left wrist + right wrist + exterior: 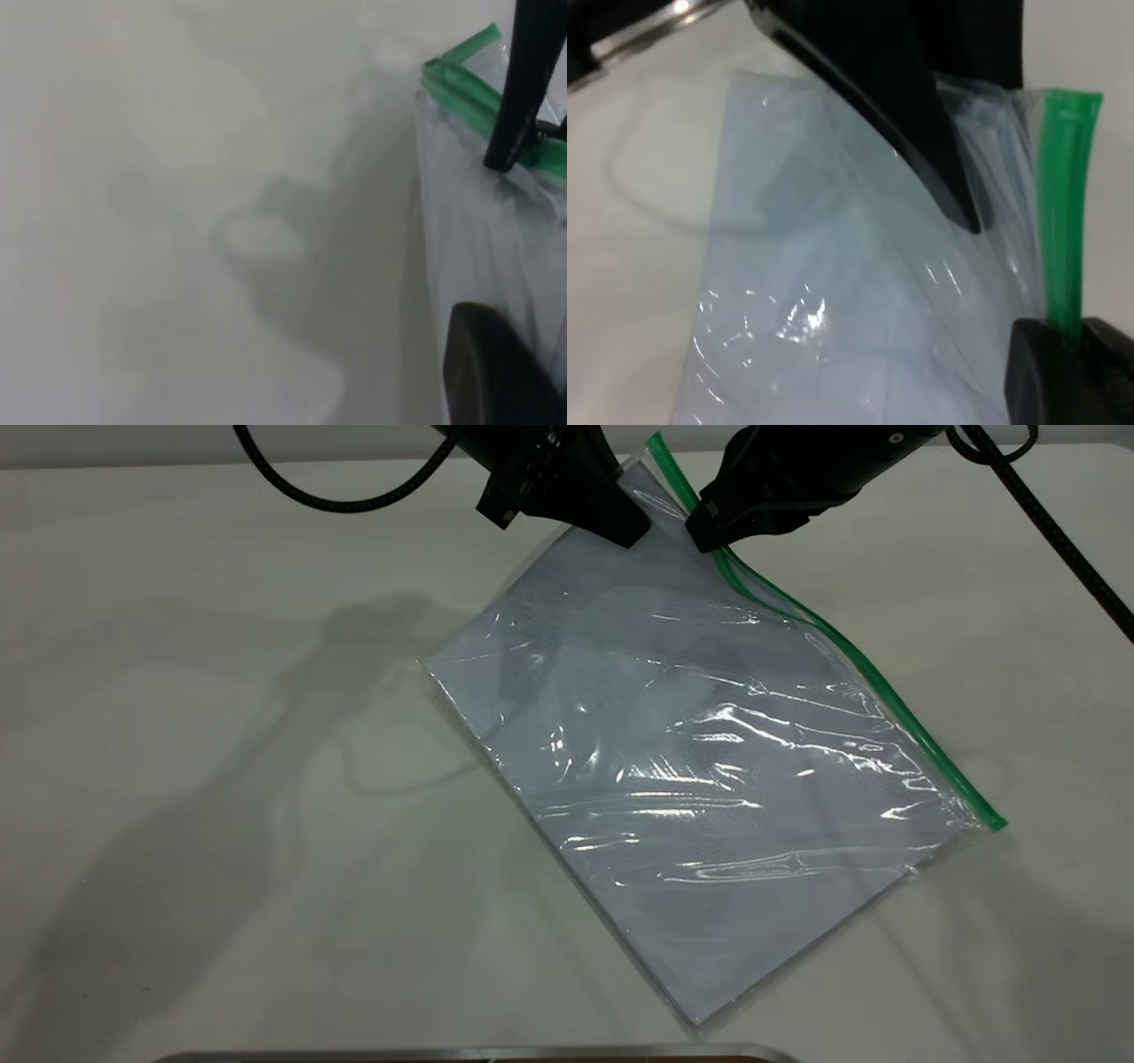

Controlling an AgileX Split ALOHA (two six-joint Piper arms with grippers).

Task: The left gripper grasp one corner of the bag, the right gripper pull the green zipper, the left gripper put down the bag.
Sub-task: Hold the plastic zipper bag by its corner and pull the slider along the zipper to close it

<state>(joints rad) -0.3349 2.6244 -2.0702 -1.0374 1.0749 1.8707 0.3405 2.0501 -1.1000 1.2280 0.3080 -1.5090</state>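
Both grippers clamped: left gripper [631, 530] on bag [700, 779] corner, right gripper [706, 533] apparently on green zipper [850, 655].

Black end effectors [620, 518], braided black cables [354, 500]

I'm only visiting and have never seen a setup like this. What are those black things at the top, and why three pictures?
They are the claws of two robot arms. The big picture comes from a camera facing the rig; the other two come from cameras on each arm's wrist. On the white table lies a clear plastic bag with paper inside. The left gripper pinches the bag's far corner, lifting it slightly. The right gripper is closed on the green zipper running along one edge, near that same corner.
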